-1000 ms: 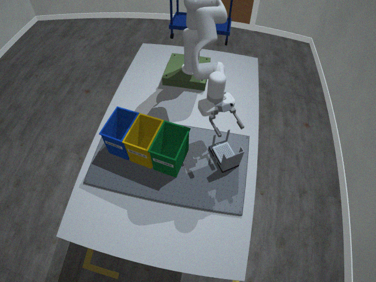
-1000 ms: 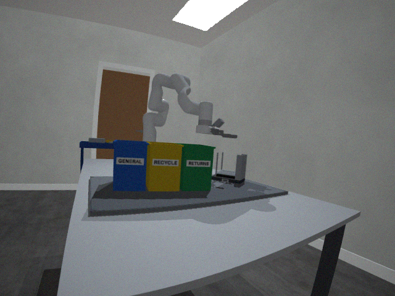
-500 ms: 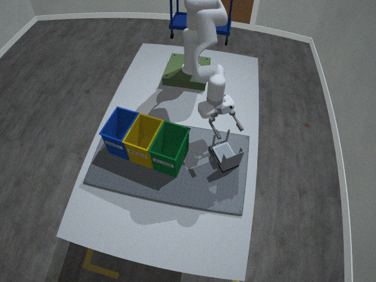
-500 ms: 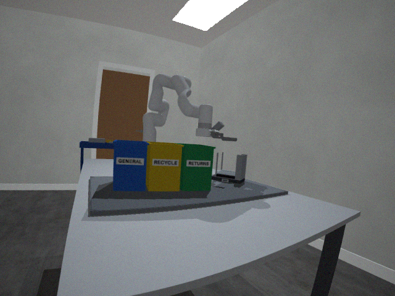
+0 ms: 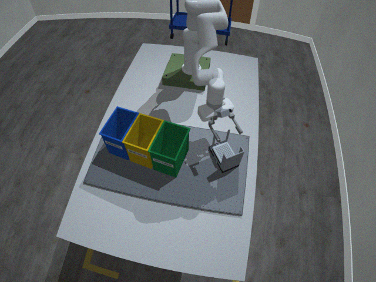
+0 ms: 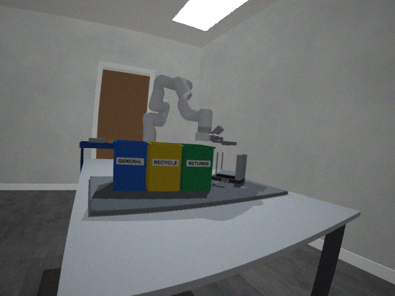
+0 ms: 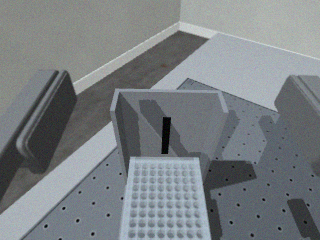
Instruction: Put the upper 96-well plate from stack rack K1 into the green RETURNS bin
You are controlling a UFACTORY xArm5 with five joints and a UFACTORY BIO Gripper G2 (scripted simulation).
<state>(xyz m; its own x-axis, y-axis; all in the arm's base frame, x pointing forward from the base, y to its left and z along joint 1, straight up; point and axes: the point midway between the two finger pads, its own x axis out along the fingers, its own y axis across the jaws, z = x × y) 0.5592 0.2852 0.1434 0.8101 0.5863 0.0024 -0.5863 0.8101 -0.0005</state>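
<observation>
While smooth grey walls (image 5: 231,161) (image 6: 241,168) (image 7: 197,117) rise alongside, the dimpled plate (image 5: 224,151) (image 6: 227,172) (image 7: 165,202) lies flat.

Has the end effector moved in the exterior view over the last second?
Yes: the end effector has come down slightly, nearer the top of rack K1.
</observation>
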